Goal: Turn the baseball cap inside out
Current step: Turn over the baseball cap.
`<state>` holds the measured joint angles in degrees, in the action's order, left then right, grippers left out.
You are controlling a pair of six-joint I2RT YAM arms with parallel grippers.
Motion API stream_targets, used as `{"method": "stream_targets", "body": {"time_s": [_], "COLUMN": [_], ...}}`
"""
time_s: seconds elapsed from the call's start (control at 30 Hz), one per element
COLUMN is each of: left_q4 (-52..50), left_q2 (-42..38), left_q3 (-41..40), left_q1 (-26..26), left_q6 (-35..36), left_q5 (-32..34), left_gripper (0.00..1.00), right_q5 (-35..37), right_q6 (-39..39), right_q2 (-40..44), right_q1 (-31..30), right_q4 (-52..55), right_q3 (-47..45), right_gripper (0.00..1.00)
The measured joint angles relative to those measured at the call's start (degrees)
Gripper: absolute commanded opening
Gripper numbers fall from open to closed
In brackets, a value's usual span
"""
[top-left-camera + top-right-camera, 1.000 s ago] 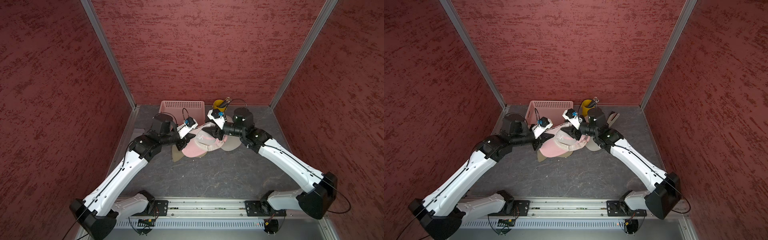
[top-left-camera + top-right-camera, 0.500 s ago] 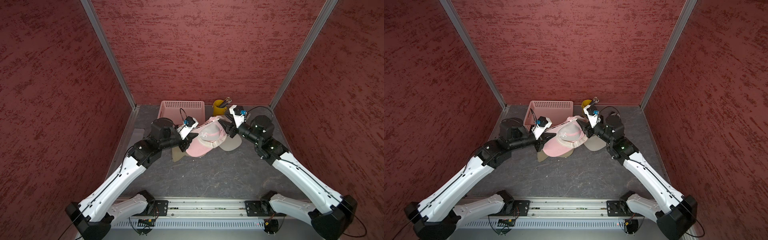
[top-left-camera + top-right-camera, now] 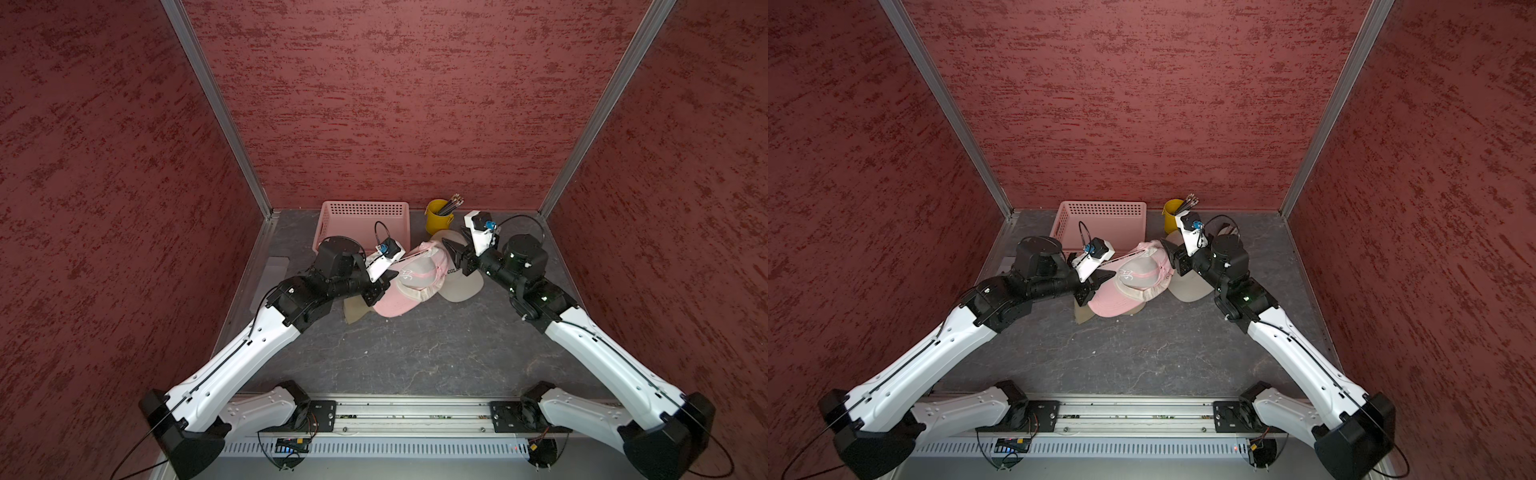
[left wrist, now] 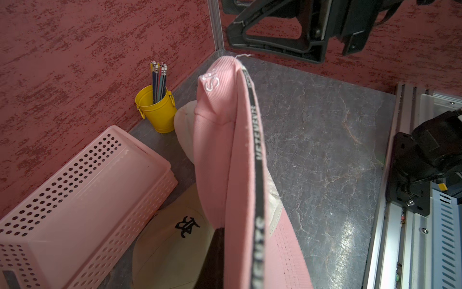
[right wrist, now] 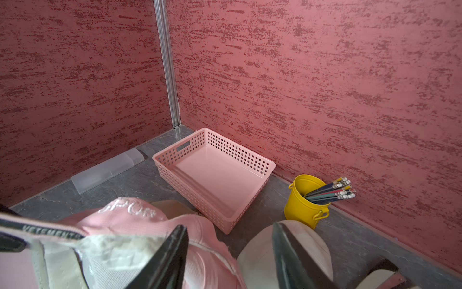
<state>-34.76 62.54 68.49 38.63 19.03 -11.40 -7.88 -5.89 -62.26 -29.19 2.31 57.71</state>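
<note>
While the clear plastic box lies against the wall at the far left of the grey table, the left gripper reaches in from that side. It is clamped tight on the edge of the pink baseball cap. In the left wrist view the cap's band, with its strip of black lettered tape, runs taut away from the camera. Under the near-left edge of the baseball cap a tan cap sticks out; its crown carries a black embroidered mark.

Behind them, against the back wall, sits the pink perforated basket. The baseball cap is held up over the middle of the table, between the two arms. Its pale lining is turned upward and its brim points toward the front rail.

Right of the basket stands a yellow bucket holding pencils. A beige cap lies just beside the baseball cap on its right.

The right gripper hangs over that spot with its jaws partly apart and nothing gripped between them. One finger is above the pink lining, the other above the beige cap. Whether either touches the fabric cannot be told.
</note>
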Motion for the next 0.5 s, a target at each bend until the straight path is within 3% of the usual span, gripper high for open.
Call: {"method": "stream_targets", "body": {"time_s": [0.1, 0.17, 0.33, 0.5], "left_q4": [0.3, 0.9, 2.7, 4.5], "left_q2": [-0.7, -0.8, -0.8, -0.8], "left_q3": [0.0, 0.0, 0.0, 0.0], "left_q1": [-0.7, -0.7, -0.2, 1.3], "left_q6": [-0.3, -0.4, -0.5, -1.0], "left_q5": [1.8, 2.8, 3.0, 3.6], "left_gripper": [0.00, 0.00, 0.00, 0.00], "right_q5": [-2.7, -5.4, -9.9, -11.7], "right_q6": [0.8, 1.6, 4.2, 8.8], "right_q2": [0.6, 0.5, -2.8, -11.5], "right_q1": [0.1, 0.1, -1.5, -4.3], "right_q4": [0.9, 1.0, -1.7, -10.4], "right_q3": [0.0, 0.0, 0.0, -0.1], "right_gripper": [0.22, 0.15, 0.14, 0.16]}}
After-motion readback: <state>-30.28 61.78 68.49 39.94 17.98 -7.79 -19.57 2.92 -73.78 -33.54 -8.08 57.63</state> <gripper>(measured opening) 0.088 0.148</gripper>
